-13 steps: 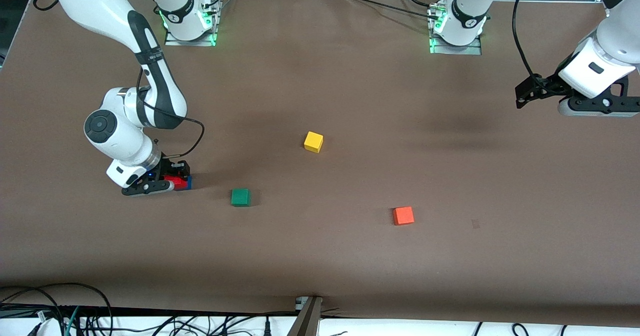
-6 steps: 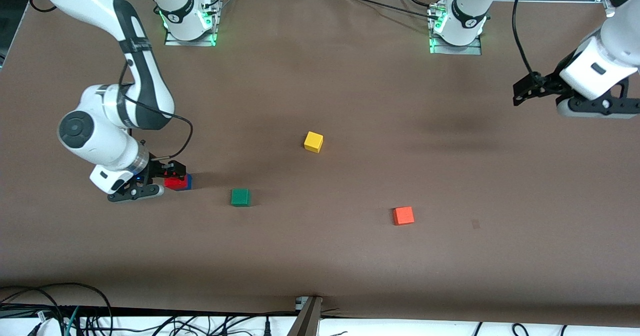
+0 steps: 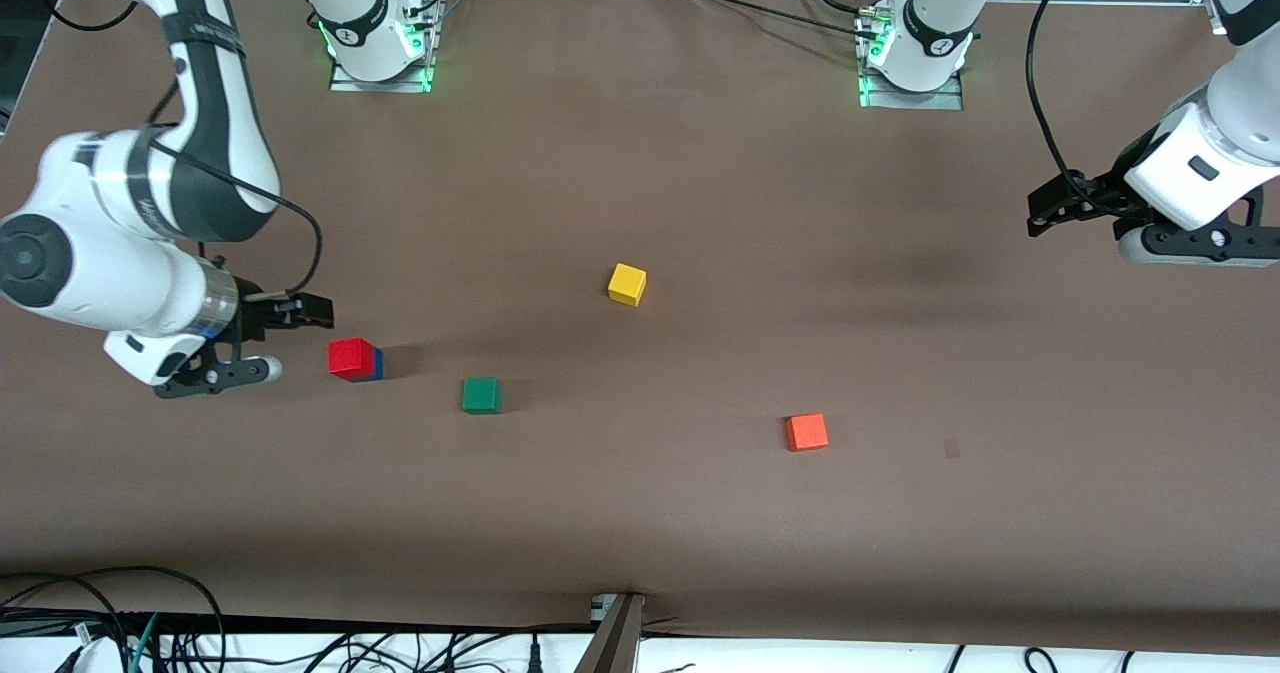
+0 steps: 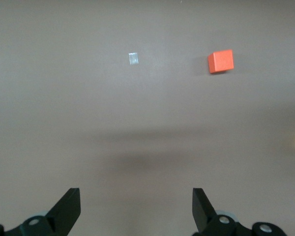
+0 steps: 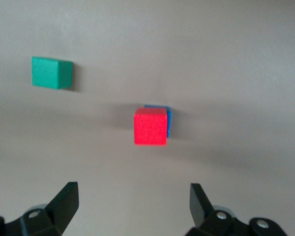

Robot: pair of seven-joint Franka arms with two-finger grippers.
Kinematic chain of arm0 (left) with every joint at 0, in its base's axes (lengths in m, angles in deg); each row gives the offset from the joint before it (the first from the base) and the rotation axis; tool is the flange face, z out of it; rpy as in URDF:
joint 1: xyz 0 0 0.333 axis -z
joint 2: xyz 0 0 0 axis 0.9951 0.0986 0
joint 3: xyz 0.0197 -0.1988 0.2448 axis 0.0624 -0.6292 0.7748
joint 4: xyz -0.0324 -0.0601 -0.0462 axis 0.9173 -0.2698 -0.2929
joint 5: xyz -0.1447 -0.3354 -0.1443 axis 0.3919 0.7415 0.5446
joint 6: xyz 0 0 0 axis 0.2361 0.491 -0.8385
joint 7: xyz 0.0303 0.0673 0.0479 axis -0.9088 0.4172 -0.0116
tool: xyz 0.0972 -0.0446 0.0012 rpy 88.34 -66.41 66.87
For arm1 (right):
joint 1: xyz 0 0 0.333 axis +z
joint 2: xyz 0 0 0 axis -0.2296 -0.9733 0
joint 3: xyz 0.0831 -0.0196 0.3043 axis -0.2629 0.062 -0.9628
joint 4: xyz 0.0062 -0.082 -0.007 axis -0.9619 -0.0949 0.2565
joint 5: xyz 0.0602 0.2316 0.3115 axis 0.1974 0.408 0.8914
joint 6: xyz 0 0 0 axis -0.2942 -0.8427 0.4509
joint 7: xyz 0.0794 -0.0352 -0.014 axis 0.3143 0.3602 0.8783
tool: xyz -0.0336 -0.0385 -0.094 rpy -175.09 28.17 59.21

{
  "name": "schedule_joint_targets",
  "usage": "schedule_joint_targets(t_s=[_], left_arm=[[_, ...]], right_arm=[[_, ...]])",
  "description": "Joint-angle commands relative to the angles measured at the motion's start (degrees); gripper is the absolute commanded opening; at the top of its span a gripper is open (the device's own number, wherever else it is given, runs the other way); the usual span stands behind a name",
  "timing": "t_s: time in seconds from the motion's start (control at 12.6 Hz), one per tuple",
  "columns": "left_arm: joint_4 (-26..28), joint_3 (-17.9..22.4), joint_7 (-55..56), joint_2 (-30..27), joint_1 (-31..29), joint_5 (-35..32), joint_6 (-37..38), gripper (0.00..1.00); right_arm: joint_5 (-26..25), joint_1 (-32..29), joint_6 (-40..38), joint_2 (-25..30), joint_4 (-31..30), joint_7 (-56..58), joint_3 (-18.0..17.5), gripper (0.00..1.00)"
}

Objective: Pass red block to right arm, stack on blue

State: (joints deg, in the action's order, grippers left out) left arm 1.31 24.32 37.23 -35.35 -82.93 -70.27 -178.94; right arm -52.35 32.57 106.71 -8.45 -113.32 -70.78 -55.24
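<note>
Red block: small pure-red cube, seated on blue cube, only thin blue edge showing; no long axis, faces roughly square with blue cube. Stack beside green cube, toward right arm's end. Right gripper: fingers apart, holding nothing, raised high above stack, clear of it. Left gripper: fingers apart, holding nothing, raised over table at left arm's end, well apart from stack, waiting.

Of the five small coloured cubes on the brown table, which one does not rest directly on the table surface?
The small pure-red cube: it sits on the small blue cube, while green, yellow and orange-red cubes each lie alone on the table.
</note>
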Motion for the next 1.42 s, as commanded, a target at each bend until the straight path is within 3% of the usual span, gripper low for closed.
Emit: schedule_joint_targets(t_s=[0.0, 0.24, 0.47, 0.79, 1.11, 1.34], left_arm=[[-3.6, 0.5, -0.5, 1.7, -1.4, 0.4, 1.5, 1.00], [-3.7, 0.4, -0.5, 2.2, -1.9, -0.5, 1.5, 1.00], [-3.8, -0.3, -1.9, 2.3, -1.7, -1.4, 1.7, 1.00], [-3.8, -0.4, -2.0, 2.3, -1.5, -1.4, 2.0, 1.00], [-3.8, -0.4, -2.0, 2.2, -1.4, -1.3, 2.0, 1.00], [-3.8, -0.4, -1.9, 2.2, -1.5, -1.3, 2.0, 1.00]], right_arm=[[-0.9, -0.3, -9.0, 1.0, 5.1, -0.5, 1.2, 1.00], [-3.6, -3.0, -15.0, 7.0, 5.8, -0.5, -0.2, 1.00], [-5.5, -9.2, -16.1, 13.5, 3.5, 0.0, -5.5, 1.00], [-10.4, -10.7, -19.3, 20.0, 2.8, -0.3, -6.2, 1.00], [-10.7, -13.0, -22.0, 22.8, 0.0, 0.2, -7.2, 1.00], [-11.1, -12.3, -22.4, 20.5, 0.9, 0.2, -7.2, 1.00]])
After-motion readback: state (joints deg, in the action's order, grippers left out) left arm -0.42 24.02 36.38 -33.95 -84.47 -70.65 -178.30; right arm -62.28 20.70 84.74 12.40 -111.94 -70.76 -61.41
